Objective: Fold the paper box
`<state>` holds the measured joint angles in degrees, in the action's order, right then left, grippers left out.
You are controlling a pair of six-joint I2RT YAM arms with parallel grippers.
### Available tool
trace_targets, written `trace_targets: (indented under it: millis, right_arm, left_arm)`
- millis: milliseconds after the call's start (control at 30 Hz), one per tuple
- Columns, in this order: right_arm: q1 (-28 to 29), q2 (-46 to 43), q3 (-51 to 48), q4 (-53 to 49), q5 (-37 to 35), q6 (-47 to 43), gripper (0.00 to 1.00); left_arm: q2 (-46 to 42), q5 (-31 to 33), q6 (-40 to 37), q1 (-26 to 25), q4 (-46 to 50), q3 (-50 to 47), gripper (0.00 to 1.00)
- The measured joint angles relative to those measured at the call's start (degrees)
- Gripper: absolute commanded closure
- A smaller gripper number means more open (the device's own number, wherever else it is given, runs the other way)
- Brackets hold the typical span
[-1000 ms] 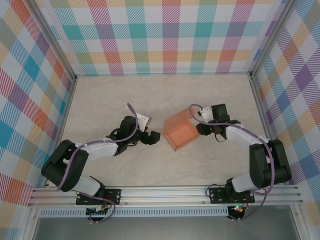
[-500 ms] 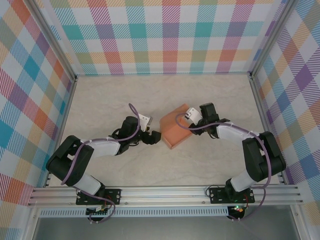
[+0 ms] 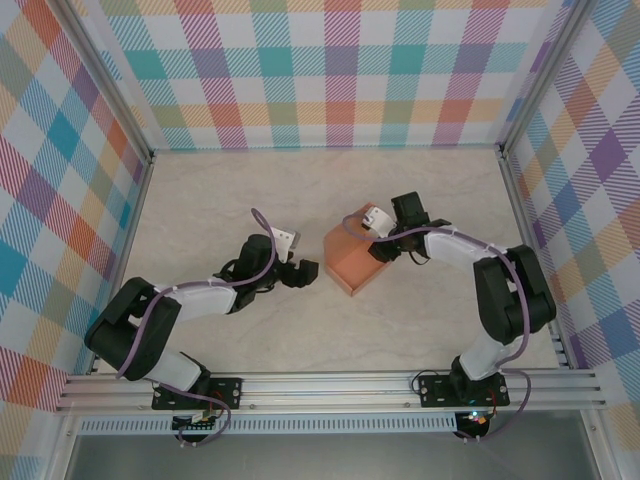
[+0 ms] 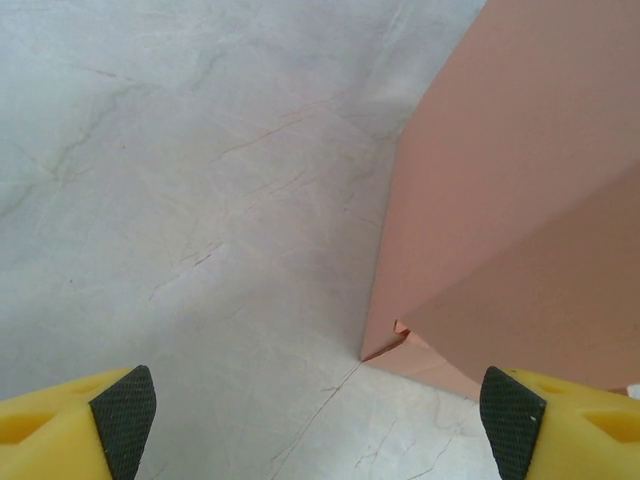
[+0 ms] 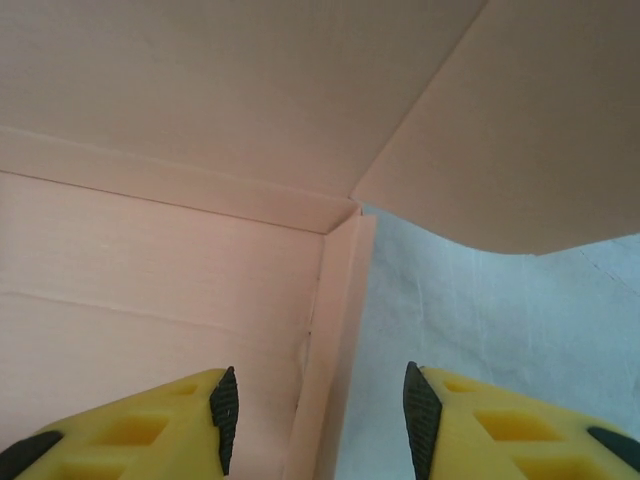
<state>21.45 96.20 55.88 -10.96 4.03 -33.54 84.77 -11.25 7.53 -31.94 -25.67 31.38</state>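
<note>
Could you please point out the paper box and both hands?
paper box point(image 3: 350, 266): top external view, on its orange upper face.
left hand point(image 4: 318, 412): left wrist view, midway between its fingertips.
right hand point(image 5: 316, 410): right wrist view, midway between its fingertips.

Paper box: salmon-orange thin card, partly folded up, sitting on the table just toward 3 o'clock of centre, with one corner pointing to 6 o'clock. In the left wrist view the paper box is resting a bottom corner on the surface, its plain walls rising. In the right wrist view the paper box is showing its inside: creased walls are meeting at a corner, and a flap is leaning out toward 1 o'clock.
</note>
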Motion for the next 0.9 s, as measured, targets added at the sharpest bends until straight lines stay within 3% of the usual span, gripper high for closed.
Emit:
trace_targets:
  millis: [433, 700, 900]
  right_arm:
    - [2.86, 4.52, -1.07, 12.68, -5.88, -5.53, 0.62]
    - [3.52, 9.03, -1.11, 15.41, -7.15, -9.97, 0.74]
    - [3.91, 9.31, -1.29, 17.03, -9.03, -12.74, 0.75]
  left_arm:
    - [-1.42, 1.90, 1.11, 0.00, -0.02, -1.03, 0.15]
    - [-2.05, 2.03, 1.90, 0.00, 0.13, -2.05, 0.15]
    - [-3.30, 2.58, 1.90, 0.00, 0.09, -2.10, 0.15]
